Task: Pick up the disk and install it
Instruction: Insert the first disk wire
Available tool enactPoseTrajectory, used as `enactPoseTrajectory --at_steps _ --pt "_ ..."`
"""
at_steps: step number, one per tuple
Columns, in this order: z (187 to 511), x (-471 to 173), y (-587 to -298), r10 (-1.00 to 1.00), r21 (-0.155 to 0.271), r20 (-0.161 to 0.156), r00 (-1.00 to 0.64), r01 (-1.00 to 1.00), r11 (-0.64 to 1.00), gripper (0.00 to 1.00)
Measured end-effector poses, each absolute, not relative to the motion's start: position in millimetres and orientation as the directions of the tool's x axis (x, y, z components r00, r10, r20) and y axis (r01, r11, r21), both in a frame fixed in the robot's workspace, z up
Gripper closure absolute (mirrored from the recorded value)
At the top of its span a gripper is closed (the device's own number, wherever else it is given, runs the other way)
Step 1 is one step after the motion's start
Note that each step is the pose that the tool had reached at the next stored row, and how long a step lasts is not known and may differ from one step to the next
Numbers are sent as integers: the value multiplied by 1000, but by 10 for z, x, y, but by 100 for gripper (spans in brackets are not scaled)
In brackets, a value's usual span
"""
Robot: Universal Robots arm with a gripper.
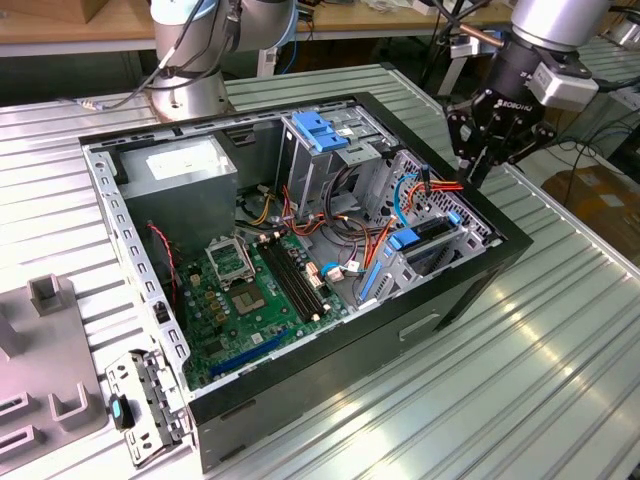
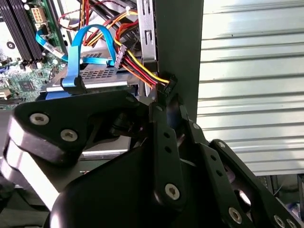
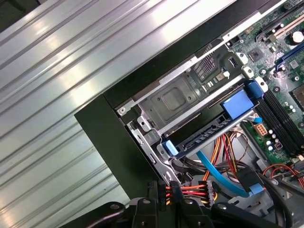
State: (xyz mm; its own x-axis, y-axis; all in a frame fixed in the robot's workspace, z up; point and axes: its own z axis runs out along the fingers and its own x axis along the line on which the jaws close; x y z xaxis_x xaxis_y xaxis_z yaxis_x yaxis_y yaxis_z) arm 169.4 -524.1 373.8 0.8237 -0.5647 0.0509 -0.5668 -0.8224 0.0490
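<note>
The disk (image 1: 412,240) sits in a lower bay at the corner of the open computer case (image 1: 330,350), on the exterior view's right. Its blue carrier frame faces into the case. In the first wrist view the disk (image 3: 209,130) lies edge-on between two blue tabs, under a grey metal bracket. My gripper (image 1: 470,168) hangs over the case's wall just above that bay. Its fingers (image 2: 161,137) are partly open at the black power connector (image 3: 167,194) with red, yellow and black wires. A blue data cable (image 2: 76,57) loops beside it.
A tall grey drive cage with a blue top (image 1: 322,130) stands behind the bay. The power supply box (image 1: 185,165) and motherboard (image 1: 250,290) take up the case's other half. Loose cables cross the middle. A metal bracket (image 1: 145,400) and grey fixture (image 1: 40,340) lie on the ribbed table (image 1: 560,330).
</note>
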Motion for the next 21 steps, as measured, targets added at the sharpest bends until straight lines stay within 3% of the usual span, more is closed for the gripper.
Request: enactPoseTrajectory --at_steps 1,10,11,13,21 --pt "3734 1694 -5239 -565 49 51 824 -567 -822 69" --pt "3673 1695 -5239 -565 49 51 824 -567 -822 69" --pt "3672 1696 -5239 -565 49 51 824 -567 -822 70" --pt "3672 1697 -5239 -565 49 51 824 -567 -822 83" --pt "3701 1689 -5238 -565 49 51 824 -567 -822 84"
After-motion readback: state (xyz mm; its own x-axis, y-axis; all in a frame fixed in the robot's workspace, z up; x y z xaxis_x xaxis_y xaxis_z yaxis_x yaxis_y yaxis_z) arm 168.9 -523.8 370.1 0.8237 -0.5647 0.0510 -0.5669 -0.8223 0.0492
